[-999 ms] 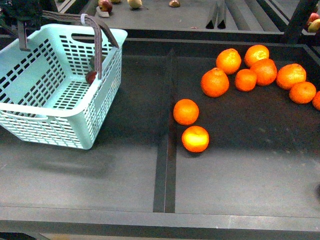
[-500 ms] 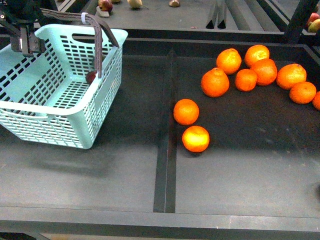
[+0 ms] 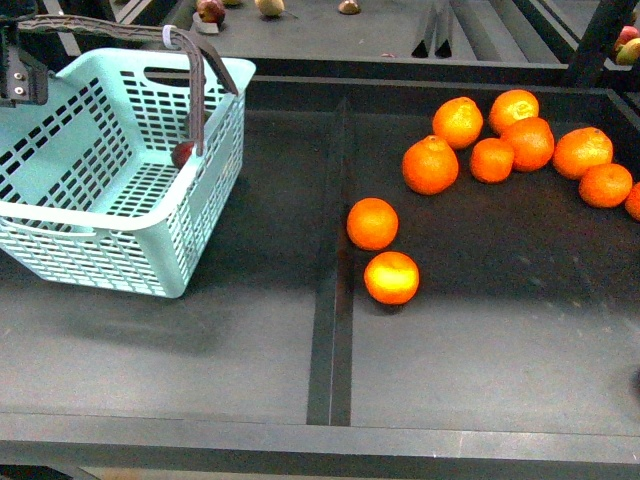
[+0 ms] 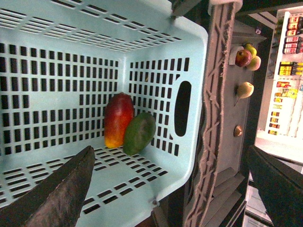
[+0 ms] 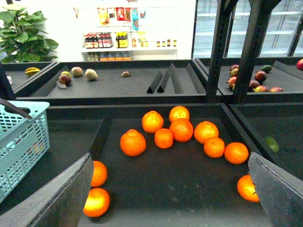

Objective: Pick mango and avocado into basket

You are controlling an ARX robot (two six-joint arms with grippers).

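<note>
I found the mango point(image 4: 118, 120) and avocado point(image 4: 139, 133) touching inside the basket point(image 4: 189, 56); left hand point(image 4: 165, 189) released and empty. I judged a straight lift clear of the handles best.

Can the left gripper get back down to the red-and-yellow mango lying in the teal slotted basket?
Probably yes. The left gripper sits open above the light teal slotted plastic basket, nothing covers the red-and-yellow oblong mango, and only the dull green oval avocado touches its side.
</note>
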